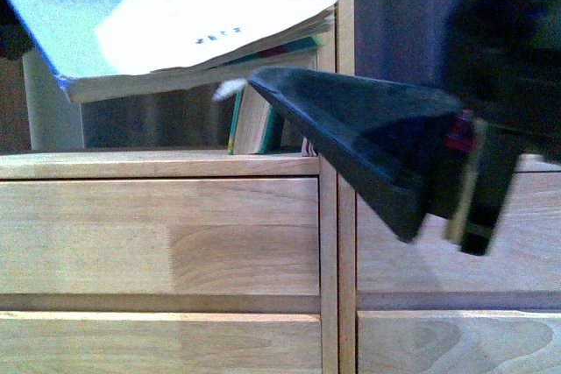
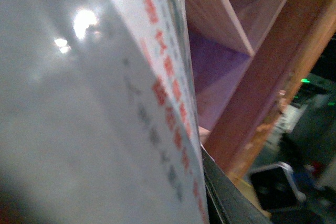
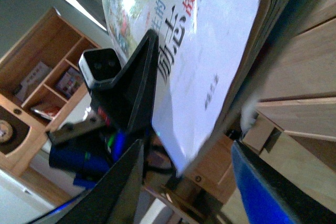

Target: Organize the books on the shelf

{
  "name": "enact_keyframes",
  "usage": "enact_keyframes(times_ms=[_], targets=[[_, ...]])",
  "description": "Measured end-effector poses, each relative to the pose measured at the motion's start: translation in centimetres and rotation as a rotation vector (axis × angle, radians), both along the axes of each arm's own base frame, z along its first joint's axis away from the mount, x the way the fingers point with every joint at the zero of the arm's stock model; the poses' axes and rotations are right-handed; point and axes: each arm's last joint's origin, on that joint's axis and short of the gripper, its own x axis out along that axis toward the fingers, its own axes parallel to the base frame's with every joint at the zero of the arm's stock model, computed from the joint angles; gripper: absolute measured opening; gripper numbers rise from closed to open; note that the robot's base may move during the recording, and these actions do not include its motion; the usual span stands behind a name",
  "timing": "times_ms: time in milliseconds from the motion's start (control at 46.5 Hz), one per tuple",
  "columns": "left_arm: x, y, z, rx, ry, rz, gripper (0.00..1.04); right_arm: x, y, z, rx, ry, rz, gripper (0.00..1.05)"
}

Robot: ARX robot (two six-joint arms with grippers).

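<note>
We hold the paperback [image 1: 175, 15] clamped in our left fingers [image 3: 139, 87]; our right fingers [image 1: 351, 129], spread wide, sit just beneath it at its five o'clock.

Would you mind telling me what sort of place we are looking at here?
Probably a study or office-like room: a light wooden bookcase with drawer fronts, books standing in its compartment, and another wooden shelf unit holding small items in the background.
</note>
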Motion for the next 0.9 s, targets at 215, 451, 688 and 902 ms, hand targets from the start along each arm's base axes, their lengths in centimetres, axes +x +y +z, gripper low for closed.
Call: enact_keyframes(times_ms=[215,451,688,902], targets=[[3.7,0.8,2.2,0.090,-0.045,0.293,0.08,-3.0,-5.4,-1.1,-0.161,-0.060,-0.127,0.88],[9.5,0.2,3.6,0.299,-0.083,0.465,0.08,-5.5,-9.7,-1.4,-0.261,-0.112,-0.229,0.98],[13.9,-2.8,5.9,0.571,-0.282,0.673,0.08,-7.7,-11.8,-0.9,-0.264,-0.185,-0.301,0.98],[17.2,-5.7,3.6,0.851,-0.436,0.776,0.08,-8.5,-12.0,-1.6,-0.265,-0.169,-0.314,0.98]])
